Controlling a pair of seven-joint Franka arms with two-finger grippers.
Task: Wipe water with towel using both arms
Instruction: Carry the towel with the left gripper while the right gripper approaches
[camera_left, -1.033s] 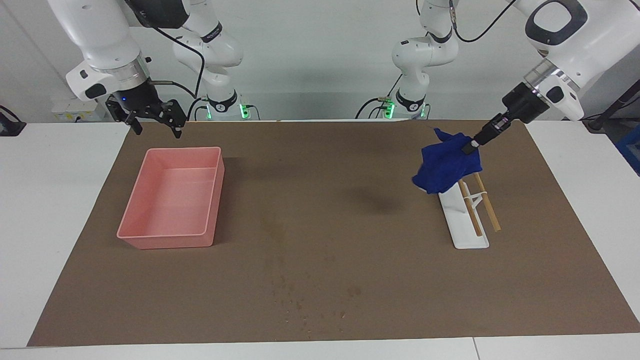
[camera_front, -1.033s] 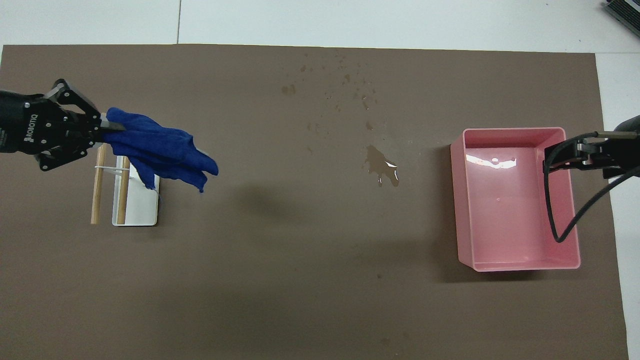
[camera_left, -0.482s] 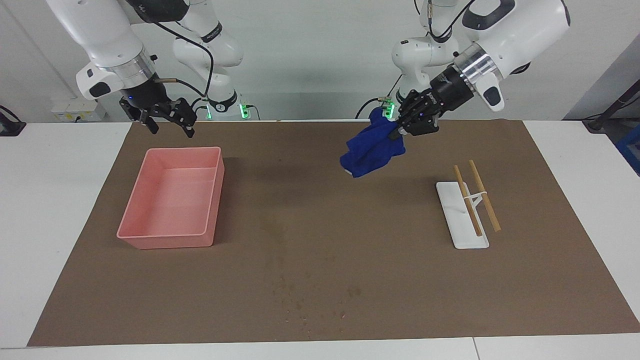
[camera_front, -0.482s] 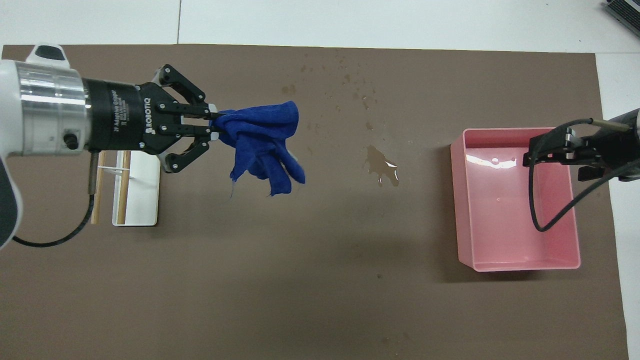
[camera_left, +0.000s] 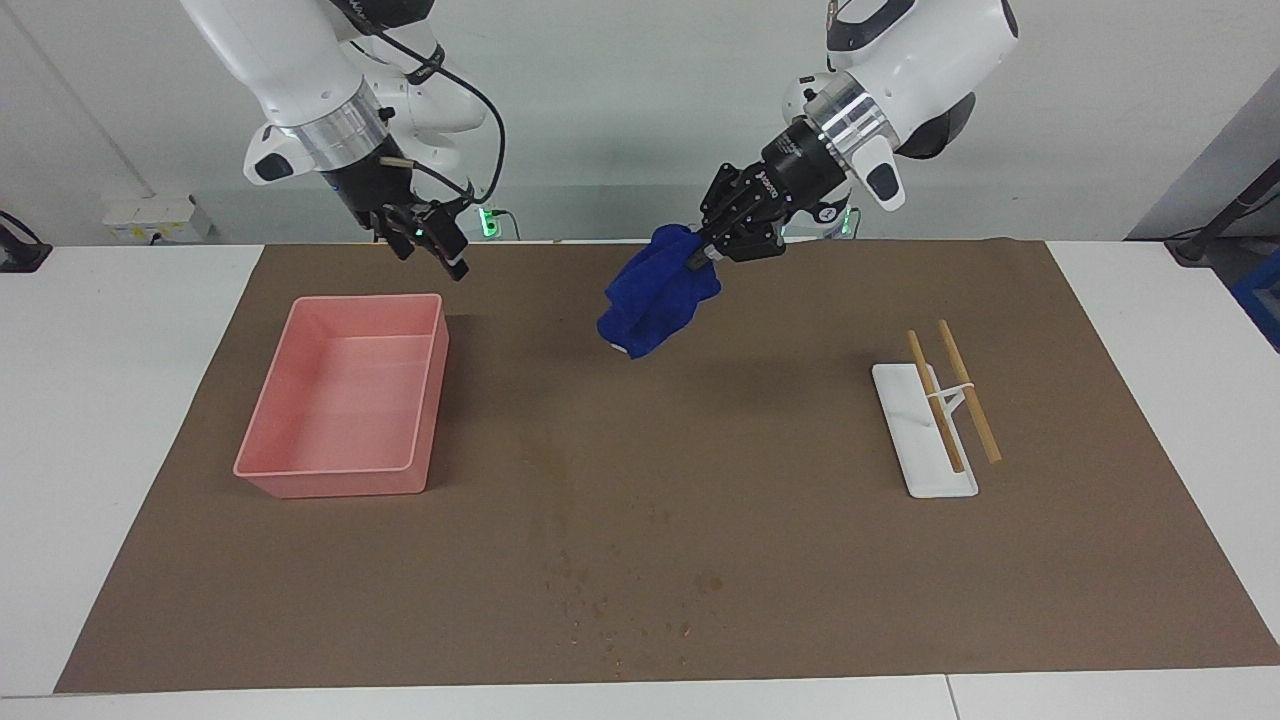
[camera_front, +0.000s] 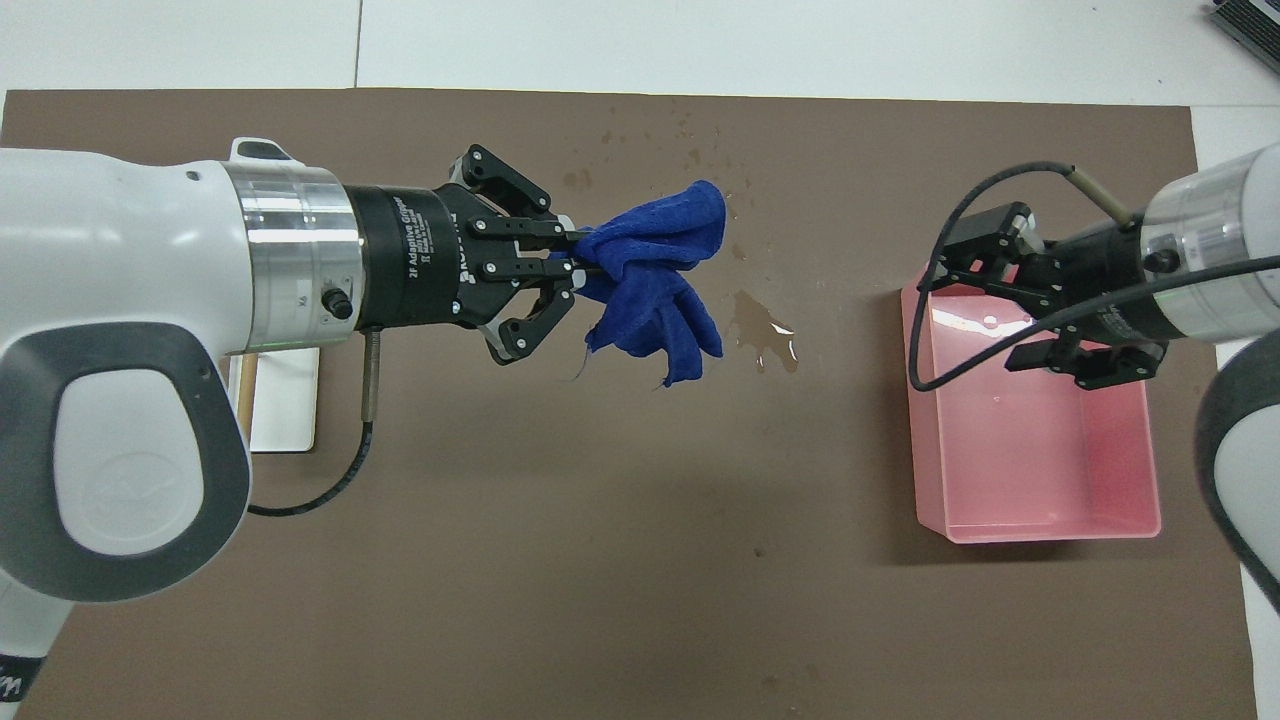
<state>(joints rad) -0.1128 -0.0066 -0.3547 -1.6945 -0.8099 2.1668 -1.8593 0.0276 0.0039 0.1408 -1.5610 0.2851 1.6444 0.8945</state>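
Note:
My left gripper (camera_left: 703, 258) is shut on a crumpled blue towel (camera_left: 655, 292) and holds it in the air over the middle of the brown mat. In the overhead view the left gripper (camera_front: 578, 266) and the hanging towel (camera_front: 655, 295) are beside a small puddle of water (camera_front: 765, 335). Fine specks of water (camera_front: 690, 160) lie farther from the robots and also show in the facing view (camera_left: 620, 610). My right gripper (camera_left: 432, 243) is open and empty, raised over the pink tray's rim; it also shows in the overhead view (camera_front: 970, 320).
A pink tray (camera_left: 262, 405) stands toward the right arm's end of the table, seen too in the overhead view (camera_front: 1050, 530). A white rack with two wooden bars (camera_left: 925, 440) stands toward the left arm's end. A brown mat (camera_left: 760, 520) covers the table.
The left gripper has carried the towel from over the rack toward the table's middle, beside the puddle. The right gripper has moved toward the middle, over the tray's rim.

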